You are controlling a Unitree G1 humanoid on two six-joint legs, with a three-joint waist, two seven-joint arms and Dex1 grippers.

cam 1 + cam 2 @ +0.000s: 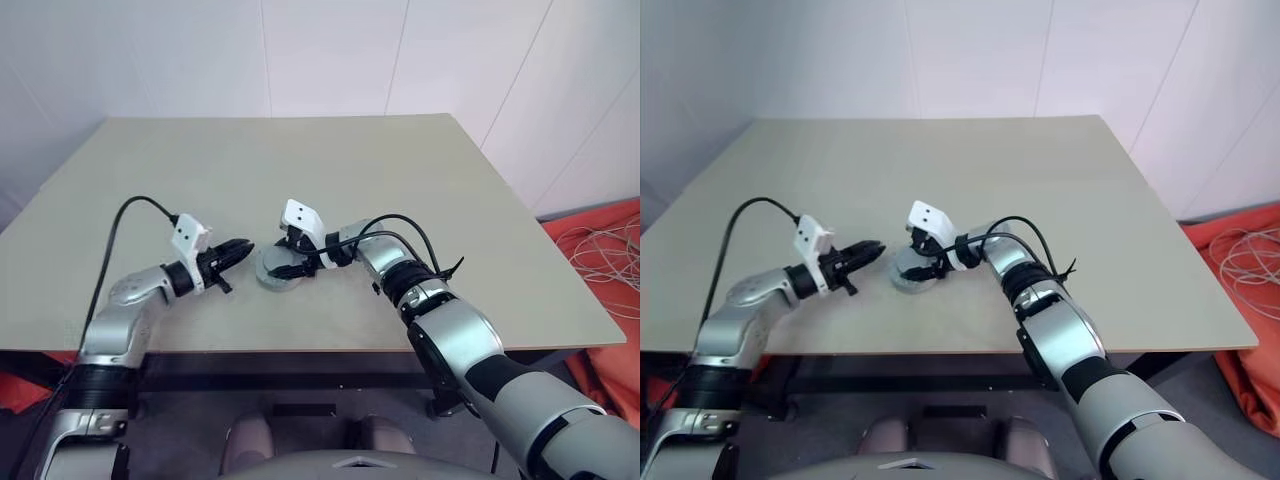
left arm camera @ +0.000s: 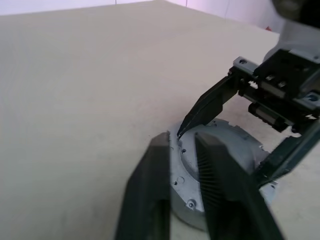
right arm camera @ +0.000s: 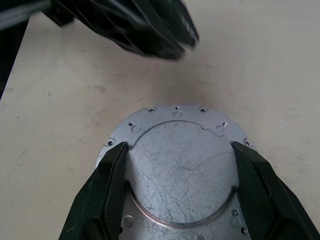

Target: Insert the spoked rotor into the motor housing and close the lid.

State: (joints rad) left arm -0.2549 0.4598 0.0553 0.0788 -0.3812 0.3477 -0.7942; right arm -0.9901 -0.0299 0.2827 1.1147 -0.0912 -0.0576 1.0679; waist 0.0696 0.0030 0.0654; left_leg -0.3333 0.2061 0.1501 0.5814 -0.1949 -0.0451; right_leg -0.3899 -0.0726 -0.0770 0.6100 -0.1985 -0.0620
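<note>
Now the round grey lid (image 3: 182, 170) lies flat on the table (image 1: 420, 200), its plain grey face up, in the front half of the table and a little left of the middle between the side edges. It looks thick, like a closed stack, but I cannot tell what is under it. Small holes run around its flat outer rim, and the raised round centre shows many fine scratches.

Next, the right gripper (image 3: 180, 165) reaches over the lid from the right side, pointing left and somewhat down. Its two black fingers (image 3: 107, 185) stand wide apart, one on each side of the raised centre, and they touch or nearly touch its edge. I cannot tell for sure whether they press on it, so I call it a wide hold around the lid.

Also, the left gripper (image 1: 238, 252) is just beside the lid on its left, nearly level and pointing right toward it. Its fingers (image 2: 220, 180) are slightly open with nothing between them, and the tips hang just short of the left rim of the lid. In the left wrist view one right finger (image 2: 210, 102) comes down to the lid's rim close to these tips.
</note>
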